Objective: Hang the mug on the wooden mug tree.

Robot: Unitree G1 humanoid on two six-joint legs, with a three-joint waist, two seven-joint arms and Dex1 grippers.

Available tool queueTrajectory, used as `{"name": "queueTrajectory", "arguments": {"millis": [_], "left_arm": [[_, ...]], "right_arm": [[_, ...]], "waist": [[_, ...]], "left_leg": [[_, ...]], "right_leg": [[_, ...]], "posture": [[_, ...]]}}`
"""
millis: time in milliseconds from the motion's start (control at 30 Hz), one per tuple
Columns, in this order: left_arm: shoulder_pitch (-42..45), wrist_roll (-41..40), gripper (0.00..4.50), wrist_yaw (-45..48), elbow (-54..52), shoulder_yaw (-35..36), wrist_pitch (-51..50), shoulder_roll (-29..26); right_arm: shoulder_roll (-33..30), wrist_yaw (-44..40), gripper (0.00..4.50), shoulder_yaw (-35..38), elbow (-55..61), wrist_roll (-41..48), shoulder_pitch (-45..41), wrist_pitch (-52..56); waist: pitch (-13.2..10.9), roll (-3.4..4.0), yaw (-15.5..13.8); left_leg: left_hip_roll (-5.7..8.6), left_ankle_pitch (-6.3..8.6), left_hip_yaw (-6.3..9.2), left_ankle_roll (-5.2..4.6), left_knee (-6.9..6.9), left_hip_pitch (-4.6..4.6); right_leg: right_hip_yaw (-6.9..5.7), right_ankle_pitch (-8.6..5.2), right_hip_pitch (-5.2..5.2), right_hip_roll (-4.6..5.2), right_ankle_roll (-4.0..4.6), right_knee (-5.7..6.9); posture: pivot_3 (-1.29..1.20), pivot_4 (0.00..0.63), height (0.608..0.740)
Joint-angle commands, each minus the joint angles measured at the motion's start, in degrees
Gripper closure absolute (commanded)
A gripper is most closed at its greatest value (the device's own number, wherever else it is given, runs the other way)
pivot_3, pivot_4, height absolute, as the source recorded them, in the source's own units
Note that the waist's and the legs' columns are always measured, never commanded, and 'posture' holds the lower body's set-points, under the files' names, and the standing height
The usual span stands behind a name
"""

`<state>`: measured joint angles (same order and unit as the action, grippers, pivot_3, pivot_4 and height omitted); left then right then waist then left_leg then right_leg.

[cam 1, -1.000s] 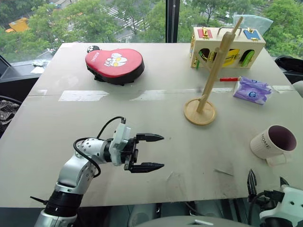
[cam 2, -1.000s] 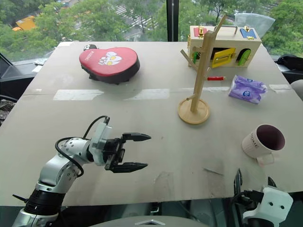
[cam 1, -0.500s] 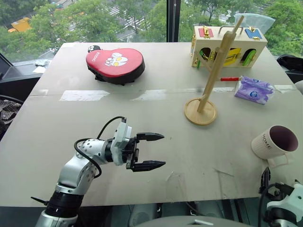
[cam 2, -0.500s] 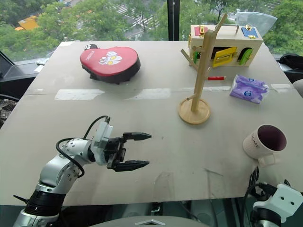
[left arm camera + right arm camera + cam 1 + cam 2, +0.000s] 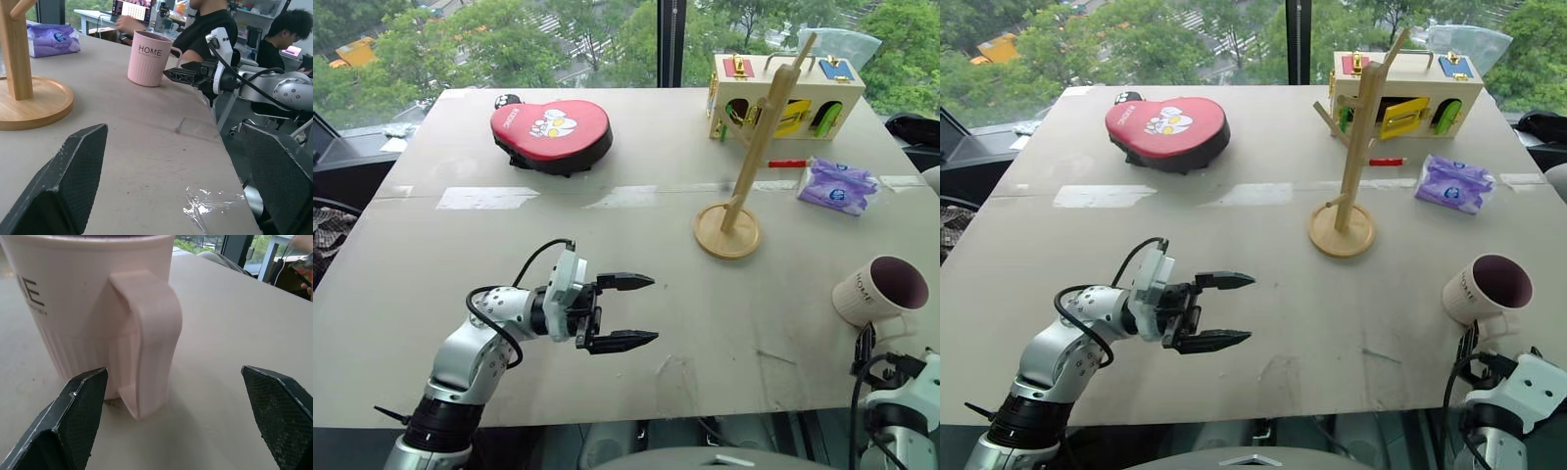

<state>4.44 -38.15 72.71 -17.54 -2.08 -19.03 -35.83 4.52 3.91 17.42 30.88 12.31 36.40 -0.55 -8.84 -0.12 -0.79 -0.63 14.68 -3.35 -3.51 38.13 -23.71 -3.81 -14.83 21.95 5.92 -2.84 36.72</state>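
- The mug (image 5: 881,291) stands upright on the tabletop (image 5: 607,235) near its right front corner, dark inside showing from above, "HOME" on the side turned toward the middle of the tabletop
- In the right wrist view the handle (image 5: 146,338) of the mug faces the camera, between the two spread fingers (image 5: 73,426) of the right tool and closer to one of them; nothing touches the mug
- The right tool (image 5: 183,74) sits at the tabletop's front edge just in front of the mug, jaws wide apart and empty; the left wrist view shows its fingers pointing at the mug's handle side, tips just short of it
- The wooden mug tree (image 5: 754,147) stands upright on its round base (image 5: 726,233) right of centre, well apart from the mug, pegs bare
- The left tool (image 5: 626,311) hovers over the front left part of the tabletop, pointing toward the right, jaws open and holding nothing
- Behind the mug tree, at the far edge, sits a wooden box (image 5: 785,93) with coloured doors
- A purple tissue pack (image 5: 835,186) lies to the right of the mug tree, with a small red pen-like item (image 5: 787,164) just beside it
- A red pad (image 5: 550,132) with a cartoon print lies at the far left of the tabletop
- People (image 5: 210,24) sit at desks in the background of the left wrist view
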Motion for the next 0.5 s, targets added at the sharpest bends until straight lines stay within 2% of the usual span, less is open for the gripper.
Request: {"name": "queueTrajectory", "arguments": {"millis": [33, 300, 500], "left_arm": [[1.0, -1.3, 0.08, 0.7, -1.8, 1.4, 0.1, -0.8], [0.6, -1.2, 0.08, 0.6, -1.9, 1.3, 0.5, -0.9], [0.8, -0.8, 0.08, 0.3, -1.5, 1.6, 1.0, -0.9]], "right_arm": [[-0.3, 1.2, 0.09, 1.8, 3.9, 0.6, -0.2, 1.4], [1.2, 5.2, 0.09, 1.1, 6.6, -3.4, -1.6, 5.8], [0.8, 8.7, 0.09, 2.6, 4.4, -6.0, -6.3, 10.3]], "waist": [[0.0, 0.00, 0.0], [0.0, 0.00, 0.1], [0.0, -0.01, 0.1]], "left_leg": [[0.00, 0.00, -0.01, 0.00, 0.00, 0.00], [0.00, -0.01, -0.03, 0.00, 0.00, 0.01], [0.01, -0.01, -0.05, 0.00, 0.01, 0.02]], "right_leg": [[0.00, 0.00, 0.00, 0.00, 0.00, 0.00], [0.02, 0.00, 0.00, -0.03, 0.00, 0.01], [0.03, 0.01, 0.00, -0.07, -0.01, 0.02]], "posture": [[0.00, 0.150, 0.733], [0.00, 0.150, 0.733], [0.00, 0.150, 0.733]]}}
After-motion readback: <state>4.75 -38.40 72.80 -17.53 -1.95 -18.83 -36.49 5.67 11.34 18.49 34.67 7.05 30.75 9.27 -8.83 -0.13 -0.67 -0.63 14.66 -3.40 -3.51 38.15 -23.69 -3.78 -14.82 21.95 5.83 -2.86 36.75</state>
